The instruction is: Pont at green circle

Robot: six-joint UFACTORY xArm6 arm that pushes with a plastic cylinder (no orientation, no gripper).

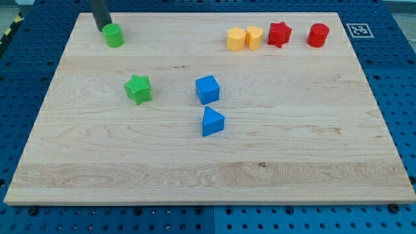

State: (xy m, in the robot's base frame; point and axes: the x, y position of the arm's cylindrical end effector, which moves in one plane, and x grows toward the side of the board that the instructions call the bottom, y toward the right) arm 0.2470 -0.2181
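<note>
At the view's top left corner of the wooden tabletop (312,162), my tip (104,30) is resting just beside the green circle (114,36), at its upper left edge, seemingly touching it; the rod is carrying no hand, so there is nothing to be apart or together. Lower down and slightly right, a green star (138,89) is sitting alone. Toward the middle, a blue cube (207,90) is lying just above a blue triangle (212,121), the two close but apart. Along the view's top right, a yellow block (236,39) is touching a second yellow block (254,37), a red star (279,34) is sitting near them, and a red cylinder (318,35) is standing farthest right.
</note>
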